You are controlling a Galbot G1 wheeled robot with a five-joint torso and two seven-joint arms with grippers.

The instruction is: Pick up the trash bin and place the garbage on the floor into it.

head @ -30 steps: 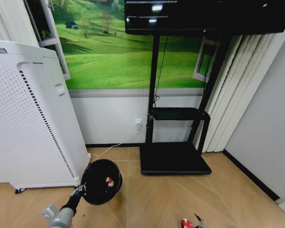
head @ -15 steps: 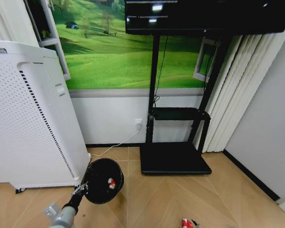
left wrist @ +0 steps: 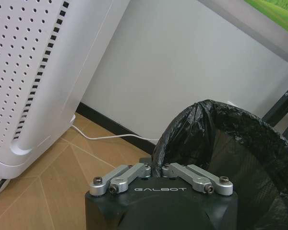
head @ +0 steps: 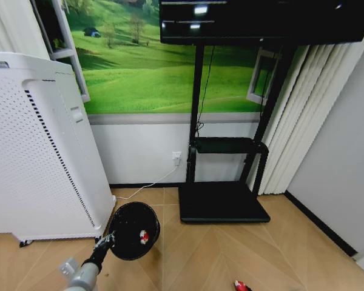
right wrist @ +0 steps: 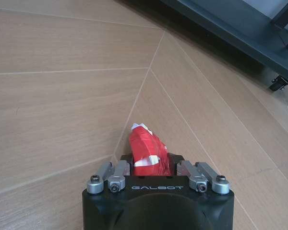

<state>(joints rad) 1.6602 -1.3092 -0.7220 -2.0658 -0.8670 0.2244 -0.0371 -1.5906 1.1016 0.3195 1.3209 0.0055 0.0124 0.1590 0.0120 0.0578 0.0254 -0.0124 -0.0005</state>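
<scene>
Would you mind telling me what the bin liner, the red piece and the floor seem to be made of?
Liner: thin black plastic film, crinkled and glossy, bunched where the left pincer pinches it. Red piece in the right pincer: probably a creased plastic or foil wrapper, red and white. Floor: tan wood or wood-look boards, visible grain, matte.

The right gripper (right wrist: 151,165) clamps a crumpled red-and-white wrapper (right wrist: 145,150) between its black fingers, the piece of garbage standing up out of the jaws above the tan chevron floor (right wrist: 62,91). Silver linkage bars sit on either side of the wrapper atop the black gripper body marked "GALBOT". Beyond, along the far edge of the floor, runs the dark base of a stand (right wrist: 230,28) with a small caster wheel (right wrist: 279,84) under it.
</scene>
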